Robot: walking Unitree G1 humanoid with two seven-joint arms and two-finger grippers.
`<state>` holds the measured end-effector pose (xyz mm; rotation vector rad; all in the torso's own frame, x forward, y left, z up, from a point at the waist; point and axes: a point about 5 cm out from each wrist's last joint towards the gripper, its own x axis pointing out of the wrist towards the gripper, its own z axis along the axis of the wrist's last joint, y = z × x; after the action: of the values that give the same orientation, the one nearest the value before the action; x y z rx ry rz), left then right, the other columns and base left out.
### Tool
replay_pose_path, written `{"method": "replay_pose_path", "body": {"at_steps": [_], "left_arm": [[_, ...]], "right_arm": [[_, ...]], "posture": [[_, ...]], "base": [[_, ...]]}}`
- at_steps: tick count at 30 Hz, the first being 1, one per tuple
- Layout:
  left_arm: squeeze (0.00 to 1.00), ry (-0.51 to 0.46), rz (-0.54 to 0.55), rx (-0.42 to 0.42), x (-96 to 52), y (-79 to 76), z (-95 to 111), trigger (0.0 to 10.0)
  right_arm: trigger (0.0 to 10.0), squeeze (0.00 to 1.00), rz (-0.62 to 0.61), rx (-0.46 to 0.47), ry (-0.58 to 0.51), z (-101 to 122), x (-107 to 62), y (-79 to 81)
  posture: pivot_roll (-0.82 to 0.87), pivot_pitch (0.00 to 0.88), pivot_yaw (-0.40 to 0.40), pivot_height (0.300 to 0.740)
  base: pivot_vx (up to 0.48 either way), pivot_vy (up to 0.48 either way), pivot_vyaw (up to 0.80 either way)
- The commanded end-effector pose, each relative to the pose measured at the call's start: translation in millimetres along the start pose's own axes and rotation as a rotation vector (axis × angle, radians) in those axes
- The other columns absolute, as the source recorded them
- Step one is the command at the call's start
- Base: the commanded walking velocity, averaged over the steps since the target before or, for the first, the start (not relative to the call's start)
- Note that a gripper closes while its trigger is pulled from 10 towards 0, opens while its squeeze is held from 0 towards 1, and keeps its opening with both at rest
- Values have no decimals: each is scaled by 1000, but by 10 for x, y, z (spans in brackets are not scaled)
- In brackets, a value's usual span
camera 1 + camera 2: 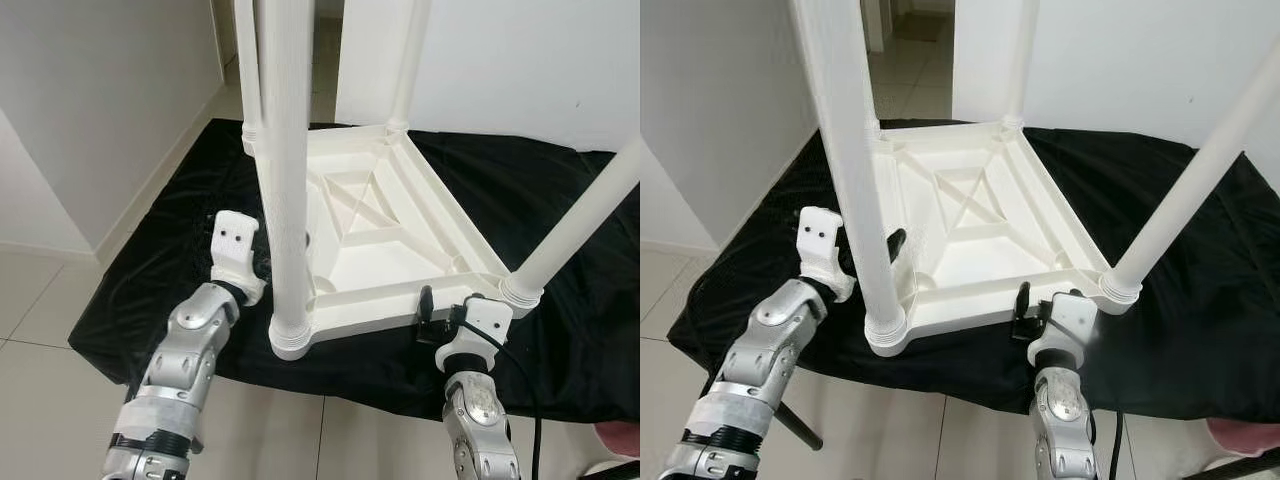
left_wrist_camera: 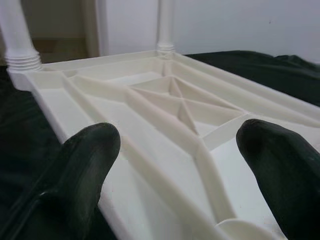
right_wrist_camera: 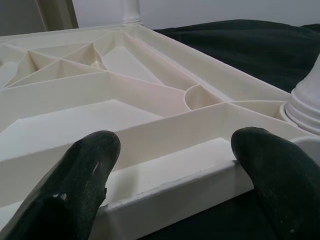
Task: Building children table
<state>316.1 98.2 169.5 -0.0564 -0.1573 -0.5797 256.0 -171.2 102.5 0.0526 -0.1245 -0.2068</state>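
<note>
A white plastic children's table [image 1: 345, 300] lies upside down on a black cloth [image 1: 180, 230], its ribbed underside facing up. All its legs stand upright: near-left leg [image 1: 288, 180], near-right leg [image 1: 580, 225] and two far legs. My left gripper [image 2: 177, 150] is open by the near-left corner. One finger [image 2: 82, 165] is over the cloth outside the side rim, the other over the table's inside. My right gripper [image 1: 447, 312] is open at the near rim, close to the near-right leg's base, with the rim [image 3: 165, 192] running between its fingers [image 3: 80, 175].
The black cloth covers a low stand with tiled floor [image 1: 40, 310] around it. White walls stand to the left and behind, and a doorway [image 1: 910, 25] opens beyond the far-left corner. A black cable [image 1: 525, 390] trails along my right arm. Something pink [image 1: 620, 440] shows at the bottom right.
</note>
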Motion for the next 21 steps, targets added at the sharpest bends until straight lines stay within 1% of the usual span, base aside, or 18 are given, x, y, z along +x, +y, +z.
{"method": "replay_pose_path", "body": {"at_steps": [1, 2, 4, 6, 8, 9, 11, 12, 13, 15, 17, 21], "left_arm": [[0, -7, -140, -1, 31, -115, -8, 10000], [0, -7, -140, -1, 31, -115, -8, 10000], [0, -22, -193, -2, 51, -181, -1, 10000], [0, -28, -210, -5, 56, -195, 2, 10000], [0, -47, -262, -16, 52, -248, 31, 10000], [0, -47, -262, -16, 52, -248, 31, 10000], [0, -57, -312, -32, 40, -307, 51, 10000], [0, -57, -312, -32, 40, -307, 51, 10000], [0, -58, -346, -42, 30, -356, 58, 10000], [0, -57, -359, -44, 27, -377, 60, 10000], [0, -49, -385, -35, 21, -418, 48, 10000], [0, -44, -407, -37, 12, -447, 38, 10000]], "right_arm": [[10000, 0, -23, 10, 60, -96, -69, -22], [10000, 0, -23, 10, 60, -96, -69, -22], [10000, 0, -47, 0, 48, -68, -100, -37], [10000, 0, -53, -5, 44, -58, -107, -36], [10000, 0, -93, -32, 17, -18, -135, -58], [10000, 0, -93, -32, 17, -18, -135, -58], [10000, 0, -138, -55, 7, 4, -155, -100], [10000, 0, -138, -55, 7, 4, -155, -100], [10000, 0, -177, -65, 11, 0, -148, -148], [10000, 0, -191, -69, 14, -3, -144, -165], [10000, 0, -231, -74, 25, -16, -143, -196], [10000, 0, -251, -76, 32, -22, -151, -208]], "posture": [[-55, 43, 38, 740], [-55, 43, 38, 740], [-56, 46, 39, 740], [-56, 46, 39, 740], [-60, 45, 38, 740], [-60, 45, 38, 740], [-61, 42, 39, 740], [-61, 42, 39, 740], [-67, 40, 43, 740], [-67, 40, 43, 740], [-67, 38, 41, 740], [-68, 38, 43, 740]], "base": [[0, 0, 0], [0, 0, 0], [0, 0, 0], [0, 0, 0], [0, 0, 0], [0, 0, 0], [0, 0, 0], [0, 0, 0], [0, 0, 0], [0, 0, 0], [0, 0, 0], [0, 0, 0]]}}
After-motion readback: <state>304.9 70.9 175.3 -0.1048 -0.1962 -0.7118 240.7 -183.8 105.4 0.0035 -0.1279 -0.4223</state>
